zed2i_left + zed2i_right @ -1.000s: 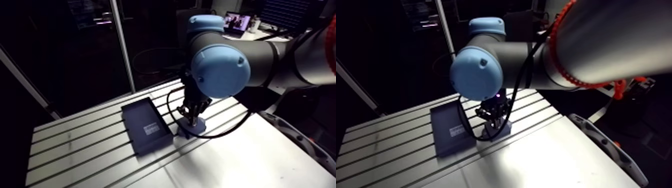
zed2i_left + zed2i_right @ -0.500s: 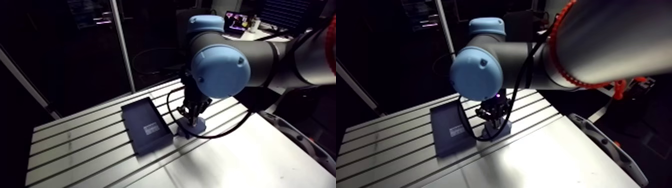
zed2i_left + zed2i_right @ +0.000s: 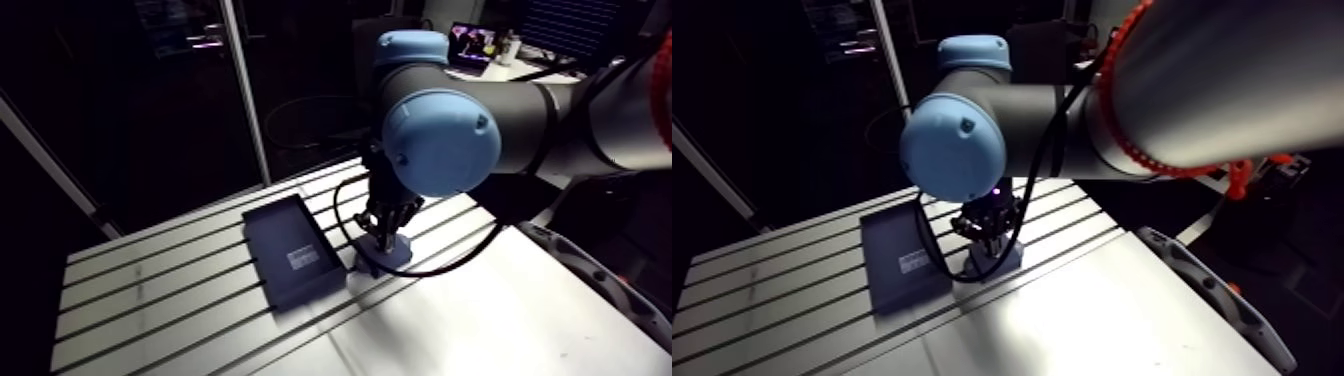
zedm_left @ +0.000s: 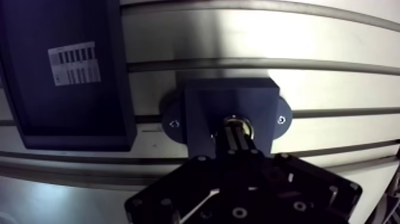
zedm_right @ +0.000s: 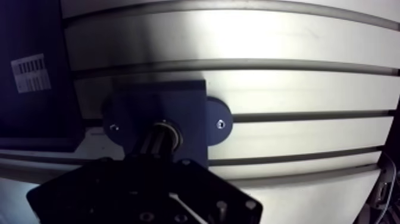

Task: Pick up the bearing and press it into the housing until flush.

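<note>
The dark blue housing (image 4: 202,101), a square block with two screw ears, sits on the slotted table (image 4: 333,77). The metal bearing (image 4: 238,123) shows as a bright ring at the housing's bore, right at my fingertips. In the wrist view my gripper (image 4: 236,134) stands straight over the bore, its two fingers drawn close together and shut, their tips on the bearing. The fingers hide most of the ring, so I cannot tell how deep it sits. In the arm view the gripper (image 3: 383,238) comes straight down onto the housing (image 3: 392,256).
A flat dark box (image 3: 292,250) with a white label (image 4: 71,62) lies beside the housing, a narrow gap apart. The table's slots run across under both. A light grey curved part borders the table's right side.
</note>
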Available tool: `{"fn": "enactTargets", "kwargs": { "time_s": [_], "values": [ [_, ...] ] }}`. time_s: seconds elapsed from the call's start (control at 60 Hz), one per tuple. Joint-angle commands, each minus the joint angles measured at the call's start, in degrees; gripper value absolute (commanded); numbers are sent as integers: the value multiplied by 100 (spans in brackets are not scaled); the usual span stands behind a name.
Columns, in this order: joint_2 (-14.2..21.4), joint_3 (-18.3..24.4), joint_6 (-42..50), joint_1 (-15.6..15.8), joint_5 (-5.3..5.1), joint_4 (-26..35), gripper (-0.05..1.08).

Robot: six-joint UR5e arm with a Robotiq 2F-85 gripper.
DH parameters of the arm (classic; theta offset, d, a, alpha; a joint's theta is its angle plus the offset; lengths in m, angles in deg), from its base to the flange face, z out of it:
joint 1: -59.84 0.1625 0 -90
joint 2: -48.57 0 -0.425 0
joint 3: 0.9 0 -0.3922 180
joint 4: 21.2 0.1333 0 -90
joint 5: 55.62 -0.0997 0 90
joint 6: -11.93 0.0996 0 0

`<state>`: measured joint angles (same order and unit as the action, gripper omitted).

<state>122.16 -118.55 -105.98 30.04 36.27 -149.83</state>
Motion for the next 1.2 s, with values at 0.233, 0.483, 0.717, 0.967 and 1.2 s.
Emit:
{"fn": "enactTargets", "kwargs": {
  "time_s": [0.233,0.483,0.717,0.967,1.2],
  "values": [
    [1,-17,7,0,0,-1,96],
    [-6,-17,8,0,0,-1,96],
    [-7,-8,8,0,0,-1,96],
    [-34,-8,8,-1,0,-1,96],
    [-43,-8,8,0,0,-1,96]
  ]
}}
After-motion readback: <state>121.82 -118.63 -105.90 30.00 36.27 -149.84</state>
